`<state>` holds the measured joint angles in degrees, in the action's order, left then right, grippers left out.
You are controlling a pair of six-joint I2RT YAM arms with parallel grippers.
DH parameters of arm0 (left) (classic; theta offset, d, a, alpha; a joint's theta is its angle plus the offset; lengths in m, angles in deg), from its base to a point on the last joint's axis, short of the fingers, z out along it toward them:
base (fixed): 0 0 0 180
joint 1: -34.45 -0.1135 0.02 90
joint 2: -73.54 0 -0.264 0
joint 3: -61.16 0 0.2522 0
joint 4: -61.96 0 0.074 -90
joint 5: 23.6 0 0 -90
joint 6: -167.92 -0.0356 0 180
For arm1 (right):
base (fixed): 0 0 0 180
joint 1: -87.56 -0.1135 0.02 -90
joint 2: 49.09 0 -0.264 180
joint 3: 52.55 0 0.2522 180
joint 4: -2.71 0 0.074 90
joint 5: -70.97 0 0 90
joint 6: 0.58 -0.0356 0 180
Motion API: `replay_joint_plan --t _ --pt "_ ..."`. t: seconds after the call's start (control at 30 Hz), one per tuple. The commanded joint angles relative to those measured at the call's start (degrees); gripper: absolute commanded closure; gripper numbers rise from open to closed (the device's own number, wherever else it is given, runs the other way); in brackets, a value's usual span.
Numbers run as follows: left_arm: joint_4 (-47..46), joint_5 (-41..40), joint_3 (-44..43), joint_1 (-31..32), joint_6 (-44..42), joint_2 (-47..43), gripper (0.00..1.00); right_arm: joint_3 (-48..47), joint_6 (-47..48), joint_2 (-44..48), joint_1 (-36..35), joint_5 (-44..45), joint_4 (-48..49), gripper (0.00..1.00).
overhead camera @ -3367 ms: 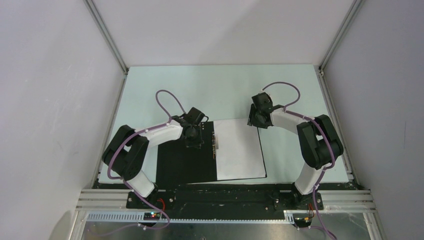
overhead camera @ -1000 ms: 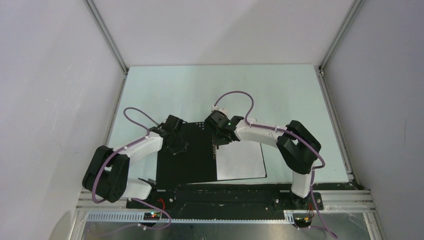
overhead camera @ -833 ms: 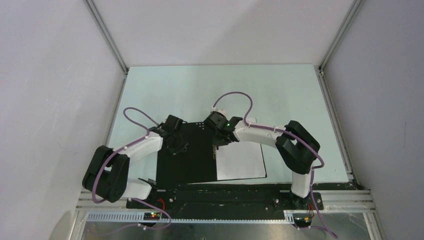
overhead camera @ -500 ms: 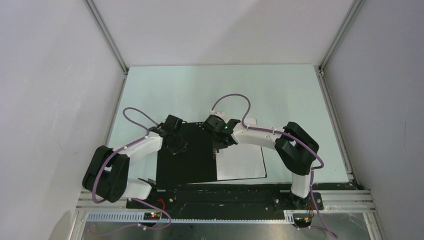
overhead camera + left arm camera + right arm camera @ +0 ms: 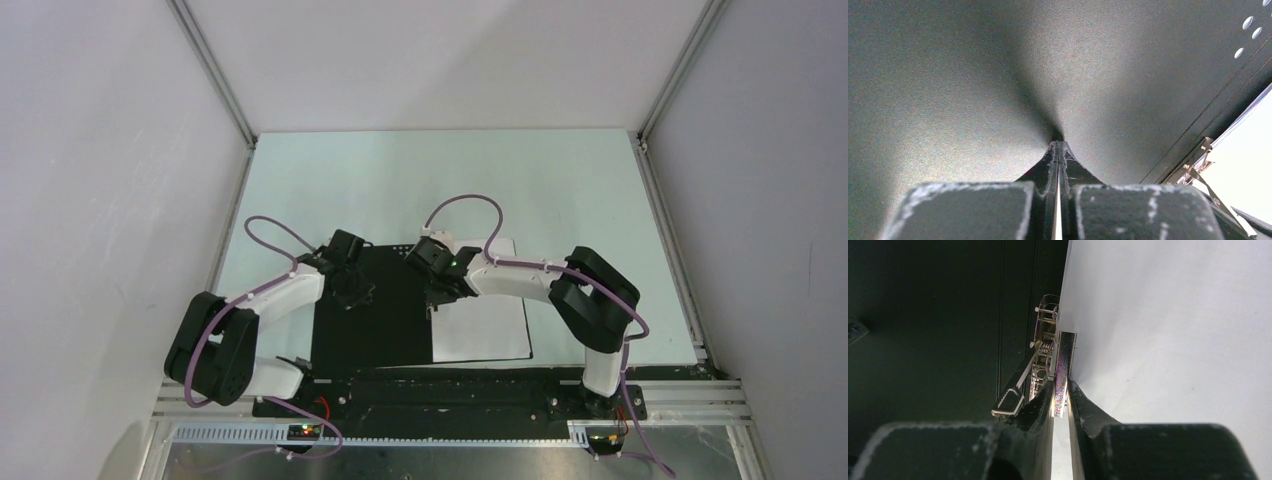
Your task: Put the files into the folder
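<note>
Left gripper (image 5: 1058, 150): jaws clenched on nothing, fingertips pressed together. The tips rest point-down on the black inside of the folder (image 5: 973, 75), on its left leaf. Several small punched holes show at the far corner of that leaf.

Right gripper (image 5: 1060, 390): jaws clamped on the flat metal bar of the spine clip (image 5: 1064, 352), one finger on each side of it. The wire spring and a lever of the clip stand just left of the bar. Whether the bar sits over the edge of the paper, cannot tell.

The files (image 5: 1173, 340): plain white, lying flat on the right leaf of the folder, left edge right up against the spine clip.

From above: the folder (image 5: 385, 330) lies open and flat at the near edge of the table (image 5: 400, 180), about midway along it. Black left leaf bare. The files (image 5: 485, 330) cover the right leaf, one far corner showing past the right arm. Left gripper (image 5: 352, 293) is down on the far part of the left leaf. Right gripper (image 5: 436, 295) is on the spine, toward its far end. The two grippers are near each other but apart.
</note>
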<state>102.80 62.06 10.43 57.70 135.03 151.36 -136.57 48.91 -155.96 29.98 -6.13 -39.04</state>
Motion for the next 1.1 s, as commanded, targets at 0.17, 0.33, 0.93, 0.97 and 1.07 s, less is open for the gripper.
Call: replay_joint_plan --t 0.17,0.33,0.93,0.97,1.07 --pt "-0.62 -1.99 0.03 -0.73 1.16 -0.35 1.0 3.37 -0.79 4.75 -1.03 1.34 2.15 0.76" --pt "-0.66 -1.75 -0.68 -0.73 0.85 -0.19 1.0 4.44 -0.88 6.83 -1.12 1.47 2.59 0.67" --pt "-0.12 4.68 -9.66 0.99 -8.61 -1.63 0.75 6.25 0.8 10.73 4.45 -7.13 6.81 0.66" --pt "0.1 5.39 -10.77 1.71 -8.95 -1.58 0.73 5.43 1.05 9.34 4.92 -7.51 6.94 0.67" --pt "0.29 7.94 -12.79 3.4 -10.2 -0.48 0.68 4.47 0.94 6.85 6.14 -9.65 7.58 0.7"
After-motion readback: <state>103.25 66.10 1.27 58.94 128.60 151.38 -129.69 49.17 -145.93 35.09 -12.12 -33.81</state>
